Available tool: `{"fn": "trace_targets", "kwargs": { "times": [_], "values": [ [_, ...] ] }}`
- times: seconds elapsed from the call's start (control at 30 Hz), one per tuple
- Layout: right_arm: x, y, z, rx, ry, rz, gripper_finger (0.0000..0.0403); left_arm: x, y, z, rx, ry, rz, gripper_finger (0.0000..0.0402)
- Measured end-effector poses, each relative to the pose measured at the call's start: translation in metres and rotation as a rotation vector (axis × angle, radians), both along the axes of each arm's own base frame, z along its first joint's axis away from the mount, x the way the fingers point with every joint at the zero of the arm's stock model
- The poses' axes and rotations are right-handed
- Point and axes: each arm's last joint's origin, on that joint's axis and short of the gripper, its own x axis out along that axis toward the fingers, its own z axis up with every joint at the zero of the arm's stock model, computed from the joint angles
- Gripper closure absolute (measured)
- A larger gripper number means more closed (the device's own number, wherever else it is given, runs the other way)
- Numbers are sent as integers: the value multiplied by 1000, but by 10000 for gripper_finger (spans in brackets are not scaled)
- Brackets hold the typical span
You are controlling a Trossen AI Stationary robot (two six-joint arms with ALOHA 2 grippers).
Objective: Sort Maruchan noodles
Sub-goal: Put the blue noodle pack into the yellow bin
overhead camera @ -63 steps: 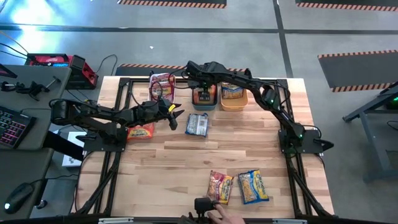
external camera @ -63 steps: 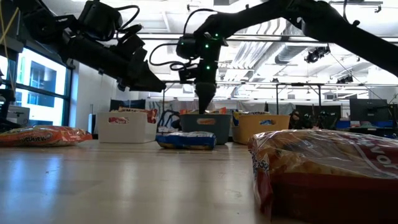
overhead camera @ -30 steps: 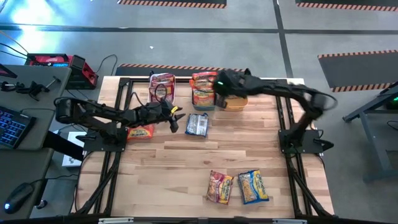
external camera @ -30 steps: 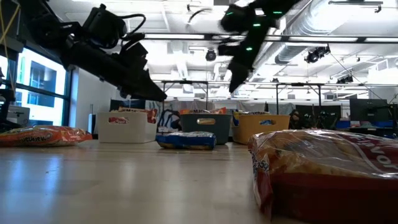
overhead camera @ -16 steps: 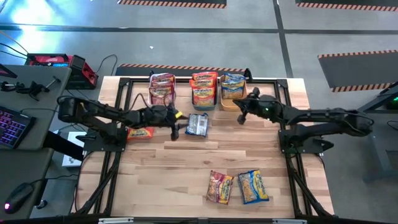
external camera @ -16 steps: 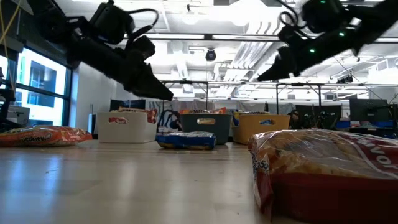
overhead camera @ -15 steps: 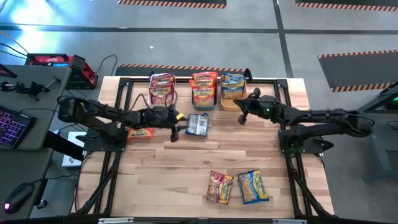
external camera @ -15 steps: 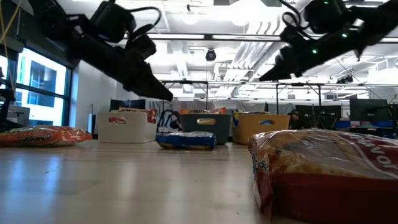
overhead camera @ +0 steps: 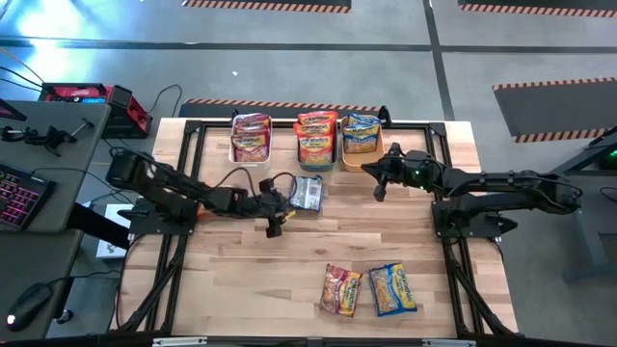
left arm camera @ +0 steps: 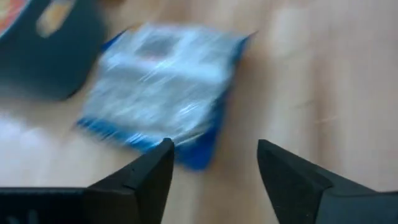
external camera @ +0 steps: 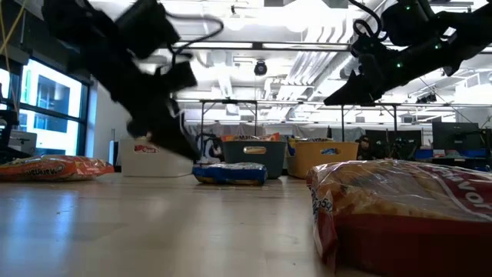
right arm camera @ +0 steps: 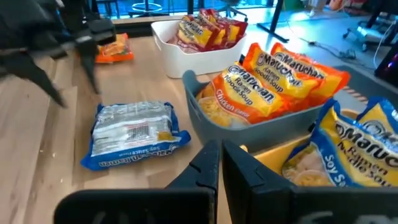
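High view: left pincer (overhead camera: 275, 224) low over the wooden surface (overhead camera: 289, 270), just beside the blue noodle packet (overhead camera: 308, 193); right pincer (overhead camera: 378, 185) beside the orange bin (overhead camera: 347, 160); white bin (overhead camera: 233, 156) and teal bin (overhead camera: 299, 160) hold packets too; two loose packets (overhead camera: 371, 289) lie well apart from both pincers.
Low view: left pincer (external camera: 181, 142) just off the surface beside the blue noodle packet (external camera: 230, 173); right pincer (external camera: 346, 91) raised.
Left wrist view: fingers (left arm camera: 149, 174) spread wide, empty, blue noodle packet (left arm camera: 165, 93) just ahead.
Right wrist view: right pincer (right arm camera: 219, 160) pressed together, empty, facing the bins.
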Motion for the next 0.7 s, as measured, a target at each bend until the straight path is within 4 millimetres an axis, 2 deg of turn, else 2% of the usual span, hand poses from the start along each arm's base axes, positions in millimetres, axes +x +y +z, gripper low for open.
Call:
{"fn": "trace_targets", "kwargs": {
  "times": [0.1,0.2,0.37,0.5,0.7],
  "values": [
    [0,1,-1,40,-3,6,400,2,3,-13,75,33,65,164],
    [0,2,-2,52,3,21,400,6,2,-23,87,44,32,157],
    [2,8,-2,44,2,42,400,14,5,-36,98,26,26,178],
    [4,12,-1,34,-3,59,400,17,9,-38,85,18,4,240],
    [4,12,0,30,-8,63,400,19,12,-36,101,6,-46,380]
  ]
}}
